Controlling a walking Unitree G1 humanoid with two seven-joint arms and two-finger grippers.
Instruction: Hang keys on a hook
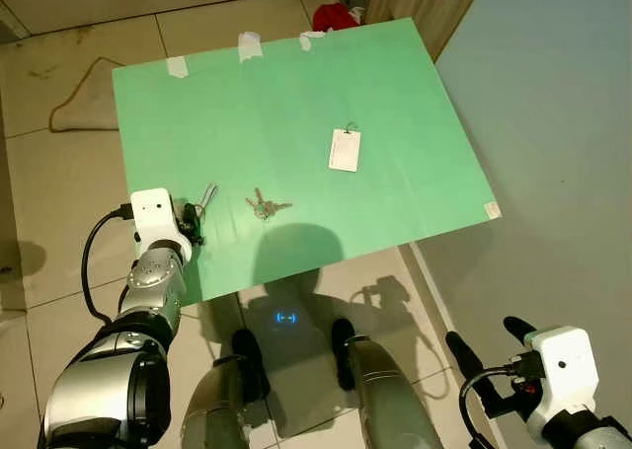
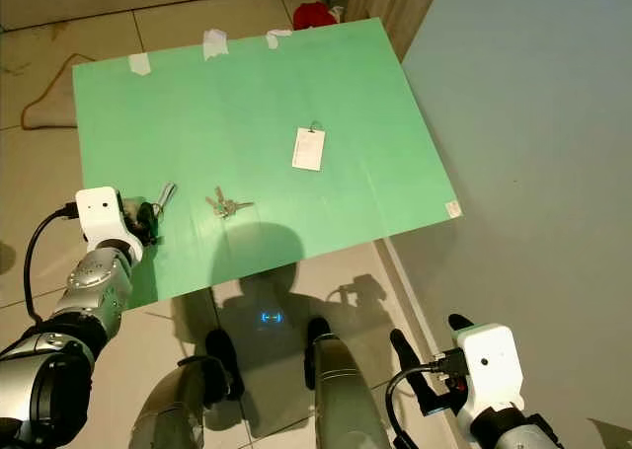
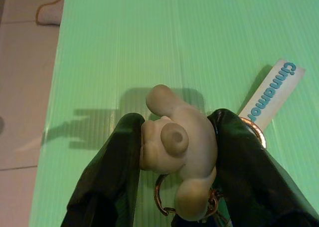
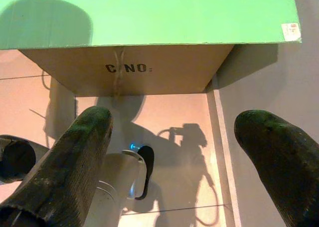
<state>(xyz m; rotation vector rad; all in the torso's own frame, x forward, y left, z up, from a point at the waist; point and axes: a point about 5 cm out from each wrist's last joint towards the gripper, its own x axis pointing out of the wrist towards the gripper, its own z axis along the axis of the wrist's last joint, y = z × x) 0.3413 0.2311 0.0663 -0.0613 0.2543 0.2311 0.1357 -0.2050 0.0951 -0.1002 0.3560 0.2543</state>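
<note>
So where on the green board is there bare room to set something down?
Bare: the far half of the green board, behind the white tag, and its right strip. Crowded: the near left, where the left hand grips a keychain beside the loose keys.

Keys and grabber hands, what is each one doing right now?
Left gripper: fingers shut on the beige figure keychain, at the green board's edge.
Right gripper: fingers open, holding nothing, low over the floor.
Bunch of keys: lying loose on the board.
White tag: lying flat on the board.

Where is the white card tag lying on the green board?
The white card tag lies flat on the green board's right half, apart from the loose keys nearer the robot's left.
</note>
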